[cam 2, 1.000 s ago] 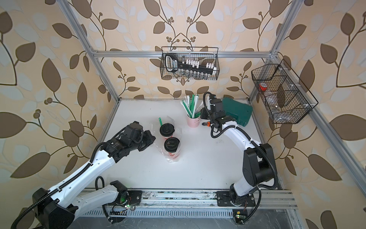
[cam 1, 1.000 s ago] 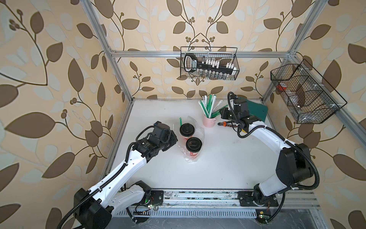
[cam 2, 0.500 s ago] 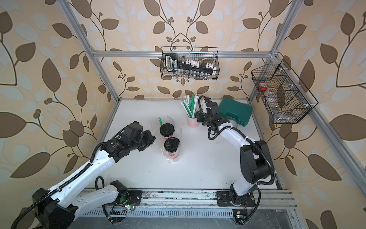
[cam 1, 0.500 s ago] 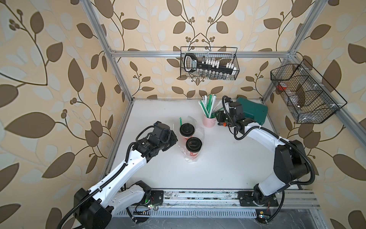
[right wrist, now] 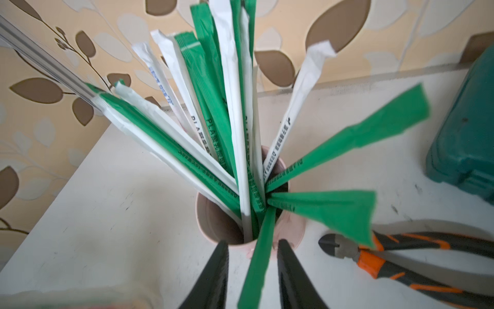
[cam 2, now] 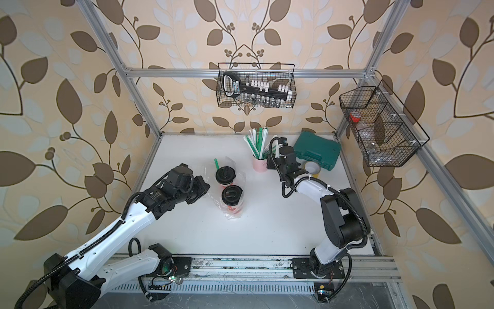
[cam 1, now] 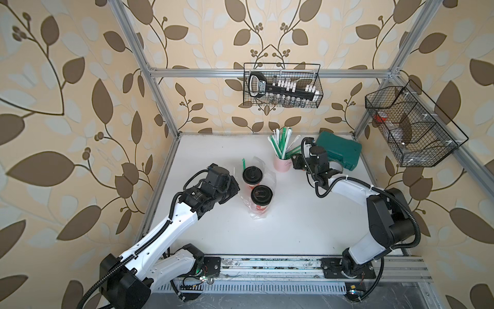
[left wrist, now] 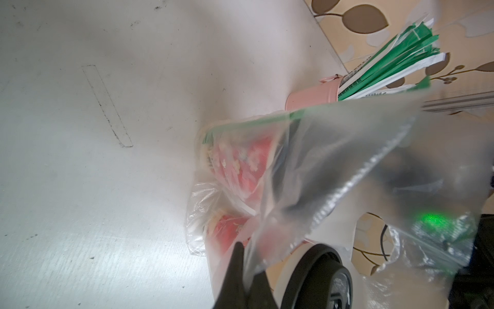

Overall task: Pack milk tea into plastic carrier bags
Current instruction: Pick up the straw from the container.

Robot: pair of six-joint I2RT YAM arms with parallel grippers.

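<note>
Two milk tea cups, red with black lids, stand side by side inside the clear plastic carrier bag (cam 1: 257,212) in both top views: the rear cup (cam 1: 252,175) (cam 2: 226,174) and the front cup (cam 1: 261,194) (cam 2: 232,194). A green straw (cam 1: 243,163) sticks up in the bag behind them. My left gripper (cam 1: 236,187) (left wrist: 250,270) is shut on the bag's edge, holding the film (left wrist: 334,166) up beside the cups (left wrist: 240,160). My right gripper (cam 1: 294,163) (right wrist: 252,244) is open at the rim of the pink straw cup (right wrist: 211,222), with a loose green straw (right wrist: 258,259) between its jaws.
The pink cup of wrapped straws (cam 1: 282,164) stands at the back. A green hard case (cam 1: 339,151) lies behind the right arm, beside a tape roll (cam 2: 311,168) and orange-handled pliers (right wrist: 379,259). Wire baskets (cam 1: 282,85) (cam 1: 409,125) hang on the walls.
My right gripper has come down a little at the pink straw cup. The left arm, bag and cups have not moved.
</note>
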